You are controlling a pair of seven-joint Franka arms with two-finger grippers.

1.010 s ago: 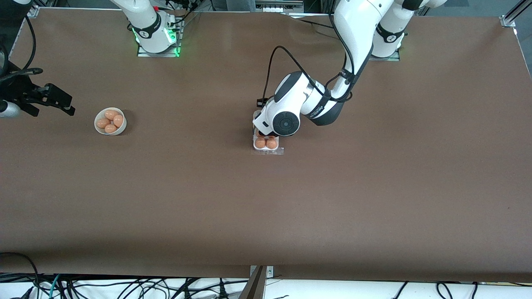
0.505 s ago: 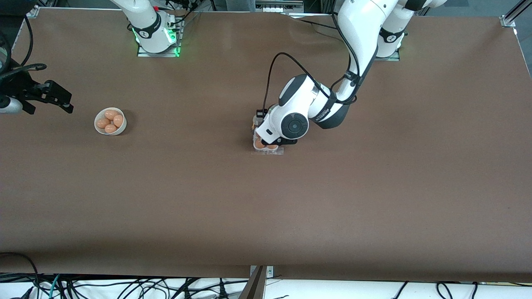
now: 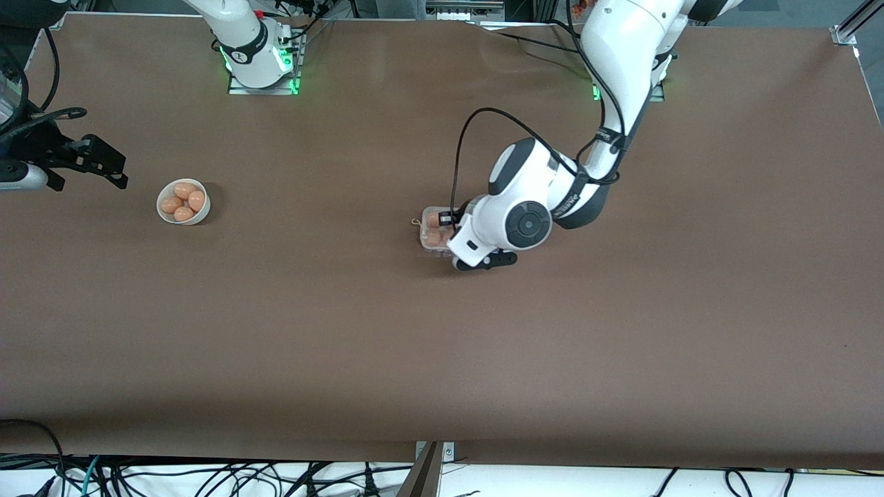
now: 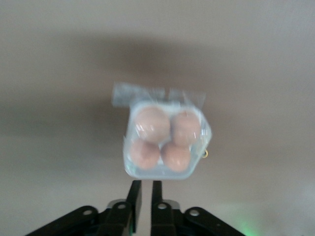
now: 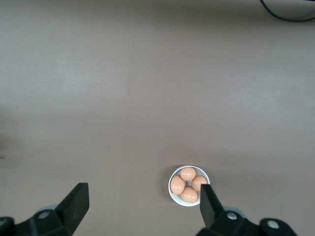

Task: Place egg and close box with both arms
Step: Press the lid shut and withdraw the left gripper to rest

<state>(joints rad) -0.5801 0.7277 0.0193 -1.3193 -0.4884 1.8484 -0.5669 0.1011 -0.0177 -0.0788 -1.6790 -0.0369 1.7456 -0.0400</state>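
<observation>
The box (image 3: 431, 231) sits mid-table with four tan eggs in its white tray. Its clear lid looks folded down over them, and a clear flap sticks out from one edge in the left wrist view (image 4: 164, 142). My left gripper (image 3: 483, 261) hangs low beside the box, a little nearer to the front camera. Its fingers (image 4: 134, 189) are together and empty, just short of the box's edge (image 4: 146, 183). My right gripper (image 3: 90, 162) waits open and empty over the table at the right arm's end (image 5: 140, 206).
A round white bowl (image 3: 183, 201) with several eggs stands near the right gripper and shows in the right wrist view (image 5: 189, 185). The left arm's black cable (image 3: 476, 131) loops above the box. The arm bases stand along the table's far edge.
My left gripper has swung off the top of the box toward the front camera. The lid was already at the box earlier and now covers the eggs. The right gripper has barely moved.
</observation>
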